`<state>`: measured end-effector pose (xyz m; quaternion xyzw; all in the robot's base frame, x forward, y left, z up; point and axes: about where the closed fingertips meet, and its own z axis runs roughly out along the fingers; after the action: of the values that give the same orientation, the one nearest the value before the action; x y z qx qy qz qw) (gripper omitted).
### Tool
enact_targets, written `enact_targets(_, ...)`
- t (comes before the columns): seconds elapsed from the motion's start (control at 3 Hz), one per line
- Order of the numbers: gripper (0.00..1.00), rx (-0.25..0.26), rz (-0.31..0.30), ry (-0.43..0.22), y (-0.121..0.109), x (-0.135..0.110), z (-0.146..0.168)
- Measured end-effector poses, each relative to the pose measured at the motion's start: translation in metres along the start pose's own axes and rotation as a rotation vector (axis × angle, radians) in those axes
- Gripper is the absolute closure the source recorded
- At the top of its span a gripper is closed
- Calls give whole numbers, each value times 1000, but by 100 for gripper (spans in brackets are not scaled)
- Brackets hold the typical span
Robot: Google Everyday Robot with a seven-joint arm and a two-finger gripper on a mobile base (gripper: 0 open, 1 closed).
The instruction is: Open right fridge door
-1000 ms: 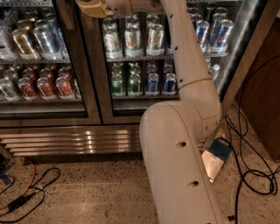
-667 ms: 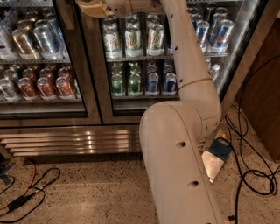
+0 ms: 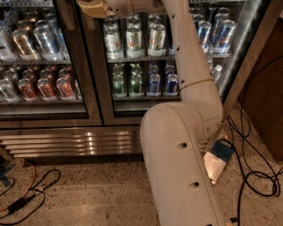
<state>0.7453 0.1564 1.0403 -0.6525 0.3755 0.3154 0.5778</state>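
The right fridge door (image 3: 132,103) is a tall glass pane in a dark frame, fronting shelves of green, white and blue cans. My white arm (image 3: 181,145) rises from the lower middle and crosses in front of this door. My gripper (image 3: 90,8) is at the top edge of the view, over the door's upper left corner next to the centre post (image 3: 90,88). Its tip is cut off by the top of the view. The left door (image 3: 40,66) fronts red and silver cans.
A steel grille (image 3: 66,143) runs below the doors. Cables lie on the speckled floor at the left (image 3: 26,196) and right (image 3: 254,176). A flat blue and silver object (image 3: 216,160) lies beside the arm's base. A brown cabinet (image 3: 267,88) stands at the right.
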Motion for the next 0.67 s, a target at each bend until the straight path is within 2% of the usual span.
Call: enact_targets(0.67,100,6,-1,-7,-1,4,-1)
